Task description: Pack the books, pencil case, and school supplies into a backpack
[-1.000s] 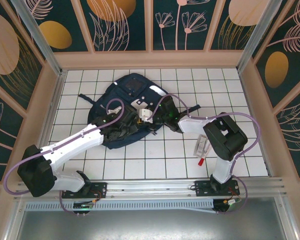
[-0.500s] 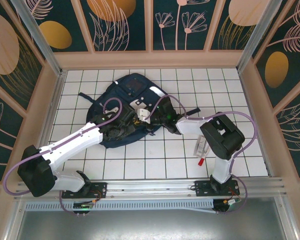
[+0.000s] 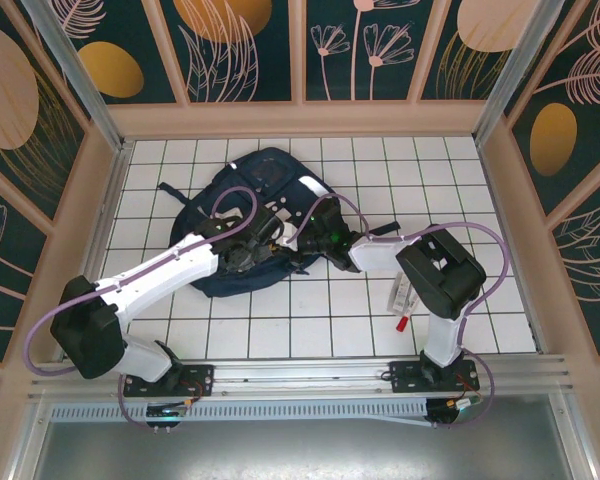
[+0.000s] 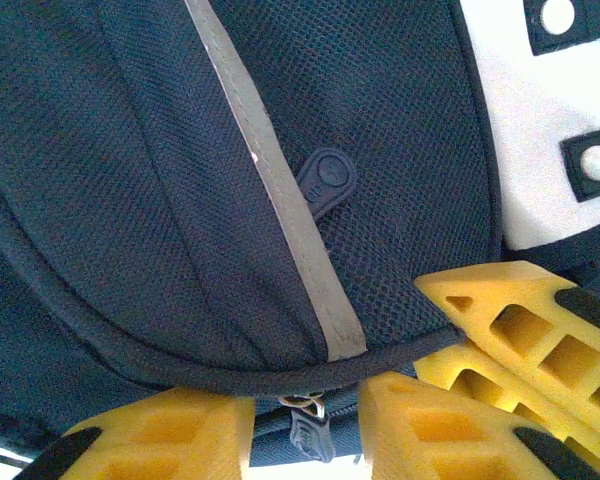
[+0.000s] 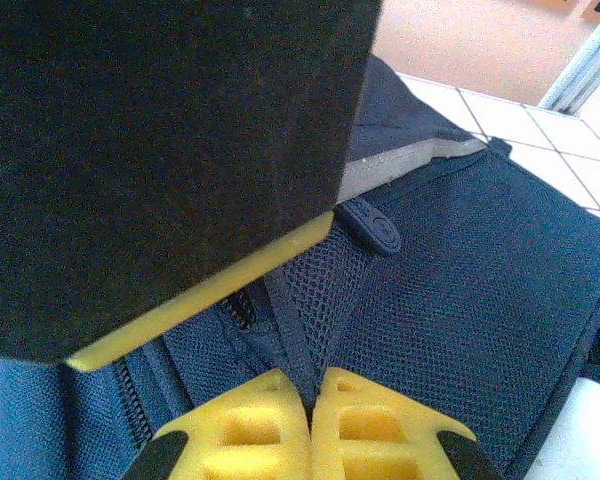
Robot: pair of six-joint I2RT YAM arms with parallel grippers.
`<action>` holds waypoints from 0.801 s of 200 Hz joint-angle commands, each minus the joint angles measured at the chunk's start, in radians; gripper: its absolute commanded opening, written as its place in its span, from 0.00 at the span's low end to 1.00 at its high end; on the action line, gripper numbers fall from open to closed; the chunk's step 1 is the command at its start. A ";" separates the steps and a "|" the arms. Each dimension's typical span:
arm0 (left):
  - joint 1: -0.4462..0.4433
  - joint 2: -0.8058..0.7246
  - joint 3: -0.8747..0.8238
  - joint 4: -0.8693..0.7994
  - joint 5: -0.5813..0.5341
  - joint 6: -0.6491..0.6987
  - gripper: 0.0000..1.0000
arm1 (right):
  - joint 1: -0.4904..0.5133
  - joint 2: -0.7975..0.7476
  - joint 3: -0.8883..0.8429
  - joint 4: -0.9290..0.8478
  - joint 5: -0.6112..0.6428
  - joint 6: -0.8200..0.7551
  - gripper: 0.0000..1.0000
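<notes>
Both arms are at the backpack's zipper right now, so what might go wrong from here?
The right jaws are shut on a fold of the backpack fabric; a tug might slip off or drag the bag. The left jaws straddle the small zipper pull without gripping it; closing off-centre might miss it. Both arms' yellow fingers sit close together and might collide.

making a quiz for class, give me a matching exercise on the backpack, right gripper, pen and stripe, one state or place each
1 backpack
2 right gripper
3 pen
4 reflective stripe

a pale grey
b outside the bag, unpacked
c navy blue
d pinching mesh fabric

Pairs: 1-c, 2-d, 3-b, 4-a
</notes>
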 commanded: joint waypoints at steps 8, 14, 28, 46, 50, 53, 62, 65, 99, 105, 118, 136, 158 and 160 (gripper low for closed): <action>0.011 -0.010 -0.068 0.026 -0.054 0.007 0.28 | 0.016 -0.009 -0.008 0.069 -0.075 0.033 0.00; 0.013 -0.015 -0.079 0.037 -0.049 0.007 0.28 | 0.014 -0.009 -0.008 0.068 -0.075 0.034 0.00; 0.014 -0.024 -0.092 0.044 -0.049 0.022 0.21 | 0.011 -0.008 -0.005 0.063 -0.077 0.031 0.00; 0.018 -0.022 -0.103 0.036 -0.058 0.048 0.14 | 0.003 -0.010 -0.004 0.059 -0.072 0.026 0.00; 0.020 -0.022 -0.107 0.035 -0.060 0.053 0.14 | 0.002 -0.012 -0.006 0.058 -0.072 0.027 0.00; 0.022 -0.023 -0.110 0.032 -0.061 0.057 0.14 | 0.000 -0.011 -0.005 0.058 -0.072 0.025 0.00; 0.028 -0.024 -0.119 0.028 -0.065 0.068 0.05 | -0.007 -0.016 -0.007 0.057 -0.071 0.025 0.00; 0.032 -0.024 -0.122 0.026 -0.066 0.074 0.03 | -0.010 -0.017 -0.007 0.057 -0.071 0.023 0.00; 0.095 -0.058 -0.167 0.030 -0.081 0.172 0.00 | -0.050 -0.051 -0.016 -0.011 -0.097 -0.054 0.00; 0.105 -0.067 -0.164 0.035 -0.085 0.207 0.00 | -0.057 -0.059 -0.010 -0.069 -0.109 -0.108 0.00; 0.116 -0.087 -0.150 0.041 -0.112 0.274 0.00 | -0.073 -0.071 0.012 -0.223 -0.114 -0.238 0.00; 0.121 -0.125 -0.156 0.086 -0.150 0.409 0.00 | -0.116 -0.089 0.026 -0.404 -0.111 -0.391 0.00; 0.129 -0.182 -0.231 0.229 -0.153 0.622 0.00 | -0.167 -0.123 -0.010 -0.455 -0.070 -0.474 0.00; 0.129 -0.185 -0.238 0.242 -0.144 0.641 0.00 | -0.171 -0.127 -0.014 -0.457 -0.065 -0.479 0.00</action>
